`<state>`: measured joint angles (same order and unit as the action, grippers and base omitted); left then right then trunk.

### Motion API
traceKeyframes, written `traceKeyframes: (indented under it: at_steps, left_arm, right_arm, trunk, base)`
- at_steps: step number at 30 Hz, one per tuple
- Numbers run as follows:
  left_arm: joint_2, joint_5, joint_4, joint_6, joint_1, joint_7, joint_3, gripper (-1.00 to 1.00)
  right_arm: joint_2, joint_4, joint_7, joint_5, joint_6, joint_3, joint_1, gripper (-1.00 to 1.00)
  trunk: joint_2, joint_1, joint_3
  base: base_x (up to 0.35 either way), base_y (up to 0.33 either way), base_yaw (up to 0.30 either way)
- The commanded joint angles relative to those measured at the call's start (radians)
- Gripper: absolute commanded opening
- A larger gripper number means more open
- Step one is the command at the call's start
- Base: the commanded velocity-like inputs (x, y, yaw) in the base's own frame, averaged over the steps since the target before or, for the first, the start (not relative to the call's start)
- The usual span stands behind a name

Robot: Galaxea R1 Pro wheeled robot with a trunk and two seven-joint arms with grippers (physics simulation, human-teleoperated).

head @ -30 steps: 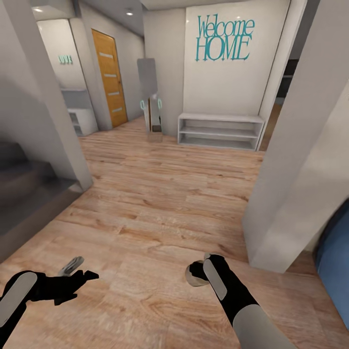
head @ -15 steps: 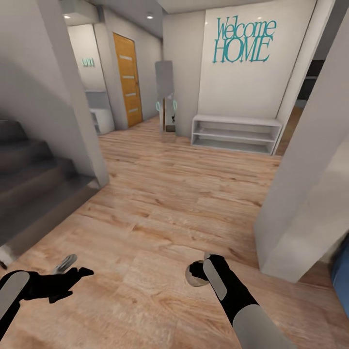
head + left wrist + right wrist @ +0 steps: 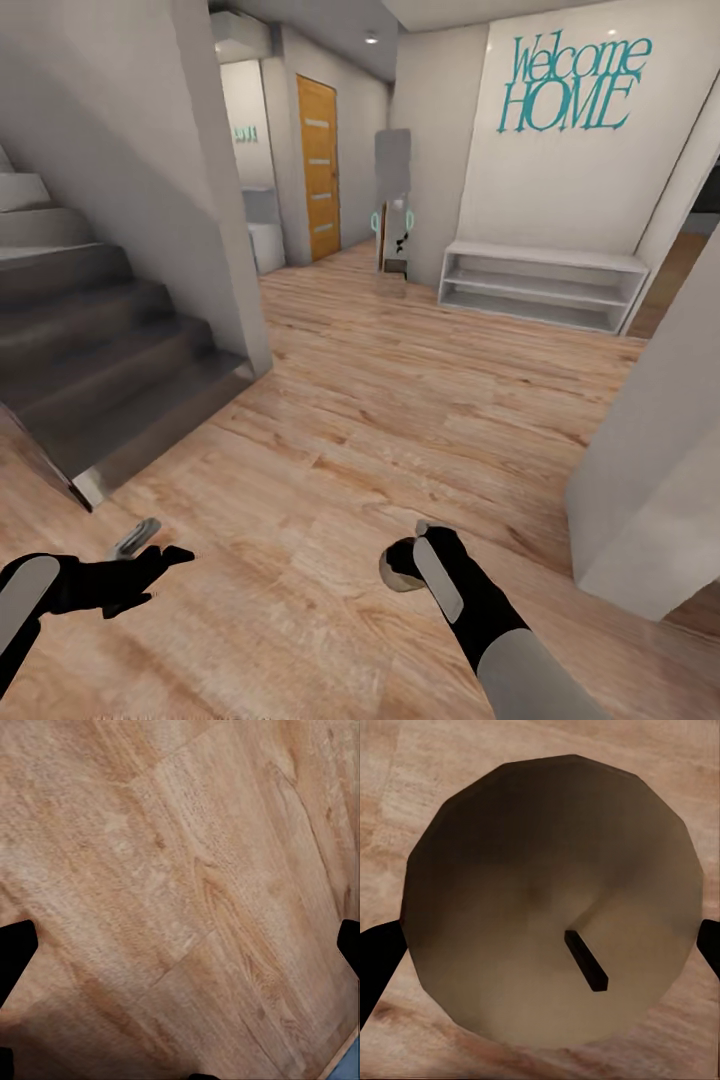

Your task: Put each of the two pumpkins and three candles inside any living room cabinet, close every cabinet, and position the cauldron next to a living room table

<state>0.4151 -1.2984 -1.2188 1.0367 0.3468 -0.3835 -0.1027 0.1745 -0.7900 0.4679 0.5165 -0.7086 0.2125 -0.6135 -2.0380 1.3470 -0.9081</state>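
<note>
Your view has swung left over the last second: the staircase (image 3: 110, 340) now takes up the left of the head view, and the "Welcome HOME" lettering (image 3: 570, 85) and the white shoe shelf (image 3: 545, 285) beneath it have slid rightward. That is the camera turning with the base, not the furniture shifting. Read it as transit through the entry hall, with no cabinet, pumpkin or cauldron in sight here.

Taking the shoe shelf as landmark and working left to right:

- Far left of the shelf and nearer you, the left gripper (image 3: 150, 545) hangs low over the wood floor (image 3: 400, 400). Its wrist view has dark fingertips (image 3: 15, 952) at opposite edges and bare planks between, so it is spread wide and carries nothing.
- The orange door (image 3: 320, 165) stands left of the shelf at the hall's far end.
- Below the shelf and close to you, the right gripper (image 3: 400, 565) is closed around a candle (image 3: 551, 900). Its wrist view looks straight onto the pale grey-brown top face and dark wick, with a finger at either side. The grip looks secure as you turn.

Judgement: one candle is in carriage; delivery to the cabinet is outstanding. Keep turning until the living room shows.
</note>
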Motion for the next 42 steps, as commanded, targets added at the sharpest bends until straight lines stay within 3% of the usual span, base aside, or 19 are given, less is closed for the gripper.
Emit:
traceKeyframes:
  at_steps: [1,7,31,34,42]
  left_arm:
    - [0.000,0.001,-0.001,0.000,0.000,0.000,0.000,1.00]
    - [0.000,0.002,-0.004,0.000,0.000,0.000,0.000,1.00]
    - [0.001,0.006,0.009,-0.006,0.000,-0.005,0.000,1.00]
    - [0.000,0.007,0.010,-0.006,0.000,-0.037,0.000,1.00]
    - [-0.005,0.004,0.010,-0.004,0.000,-0.214,0.003,1.00]
  right_arm:
    - [0.000,0.000,-0.001,-0.002,0.000,0.013,0.000,-1.00]
    - [0.000,0.000,-0.002,-0.001,-0.001,0.036,0.000,-1.00]
    - [0.000,0.000,-0.001,-0.005,-0.002,0.038,-0.002,-1.00]
    - [0.000,0.000,0.000,-0.005,-0.002,0.038,-0.002,-1.00]
    - [0.000,0.000,0.000,-0.006,0.000,0.038,-0.004,-1.00]
  trunk:
    - [0.007,-0.004,0.003]
    - [0.049,-0.027,0.019]
    - [0.217,-0.119,0.080]
    - [0.238,-0.130,0.087]
    - [0.294,-0.161,0.106]
  base:
    - [0.000,0.000,0.287]
    - [0.000,0.000,0.287]
    - [0.000,0.000,0.283]
    - [0.000,0.000,0.276]
    - [0.000,0.000,0.263]
